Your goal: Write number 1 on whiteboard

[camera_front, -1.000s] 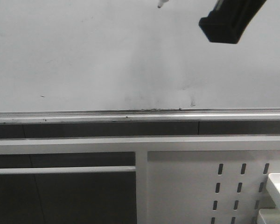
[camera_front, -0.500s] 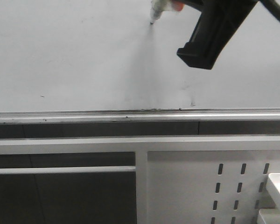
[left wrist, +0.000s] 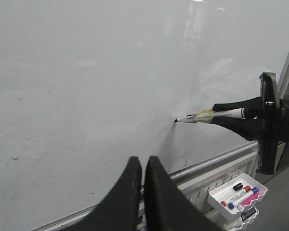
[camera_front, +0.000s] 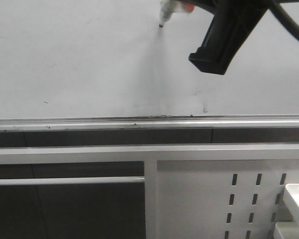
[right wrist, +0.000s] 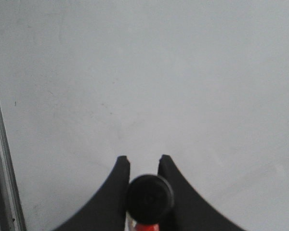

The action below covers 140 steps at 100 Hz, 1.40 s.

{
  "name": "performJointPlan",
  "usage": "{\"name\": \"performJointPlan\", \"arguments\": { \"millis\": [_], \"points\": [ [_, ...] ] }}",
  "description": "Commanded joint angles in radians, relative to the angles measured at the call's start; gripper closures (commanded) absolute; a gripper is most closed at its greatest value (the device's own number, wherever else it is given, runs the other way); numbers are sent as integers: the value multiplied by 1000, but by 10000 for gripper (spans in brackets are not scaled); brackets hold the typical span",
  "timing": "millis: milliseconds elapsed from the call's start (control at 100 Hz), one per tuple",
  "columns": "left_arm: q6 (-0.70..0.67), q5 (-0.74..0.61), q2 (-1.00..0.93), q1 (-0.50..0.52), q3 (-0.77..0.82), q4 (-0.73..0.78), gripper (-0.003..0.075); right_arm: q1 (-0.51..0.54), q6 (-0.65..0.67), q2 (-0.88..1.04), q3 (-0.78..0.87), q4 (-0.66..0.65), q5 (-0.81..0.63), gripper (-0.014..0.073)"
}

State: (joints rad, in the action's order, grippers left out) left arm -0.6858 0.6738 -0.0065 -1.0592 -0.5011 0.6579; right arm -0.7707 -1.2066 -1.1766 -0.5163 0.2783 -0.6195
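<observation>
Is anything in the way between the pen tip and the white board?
No. The marker in the right gripper has its tip at the whiteboard, seemingly touching; nothing stands between them.

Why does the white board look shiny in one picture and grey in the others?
In the left wrist view, the whiteboard catches lamp glare near its upper edge, and the marker casts a soft shadow. In the front view the board is evenly dim, with a faint grey streak under the marker tip. In the right wrist view the marker's end is close and blurry.
</observation>
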Motion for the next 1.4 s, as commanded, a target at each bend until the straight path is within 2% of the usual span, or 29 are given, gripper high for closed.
{"name": "performJointPlan", "arguments": {
  "millis": [0,200,450,660,850,940,1040,1150,1240,1320,1390],
  "points": [
    [-11,-62,-17,2,-19,15,740,26,-12,-13,-36,53,-118,663],
    [-11,-62,-17,2,-19,12,740,26,-12,-63,-36,132,-119,663],
    [-11,-62,-17,2,-19,7,740,26,112,-146,-34,132,-107,663],
    [-11,-62,-17,2,-19,3,740,26,140,-204,-34,133,-107,665],
    [-11,-62,-17,2,-19,3,740,22,183,-202,-34,128,-118,667],
    [-11,-62,-17,2,-19,1,740,-18,202,-156,-34,123,-110,671],
    [-11,-62,-17,2,-19,-13,740,-124,231,-49,-38,123,-2,671],
    [-11,-65,1,2,-19,-78,735,-265,234,90,-87,143,269,671],
    [40,-100,70,0,-21,-168,664,-327,234,160,-155,243,433,671],
    [202,-186,176,-4,-25,-274,549,-329,234,193,-215,353,502,671],
    [357,-221,287,-8,-43,-370,449,-329,234,203,-263,387,536,671]
  ]
}}
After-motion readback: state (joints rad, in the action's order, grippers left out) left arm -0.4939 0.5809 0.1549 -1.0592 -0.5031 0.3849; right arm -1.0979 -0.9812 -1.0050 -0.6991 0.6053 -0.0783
